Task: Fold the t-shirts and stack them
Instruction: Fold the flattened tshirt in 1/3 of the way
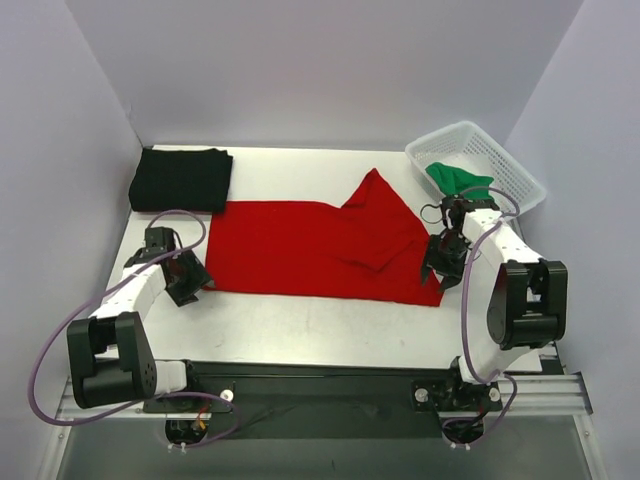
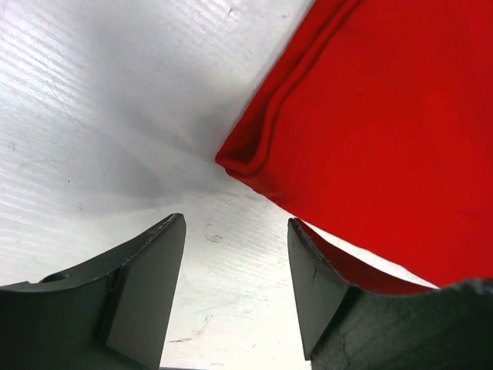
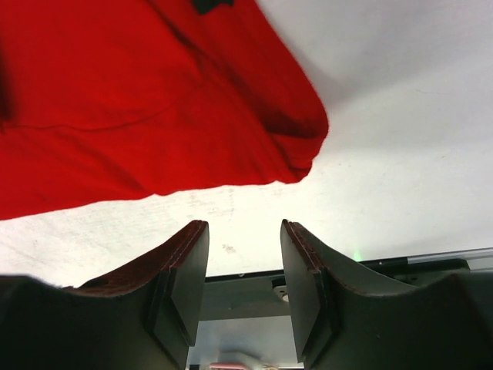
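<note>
The red t-shirt (image 1: 310, 250) lies spread across the middle of the table, its right part folded over into a point. My left gripper (image 1: 190, 285) is open and empty just off the shirt's near left corner (image 2: 246, 158). My right gripper (image 1: 438, 268) is open and empty at the shirt's near right corner (image 3: 300, 146), with bare table between its fingers. The black t-shirt (image 1: 182, 180) lies folded at the back left. The green t-shirt (image 1: 456, 179) sits bunched in the white basket.
The white mesh basket (image 1: 500, 160) stands at the back right corner. The table's near edge and the metal rail (image 3: 400, 266) run just below the right gripper. White walls close the table on three sides.
</note>
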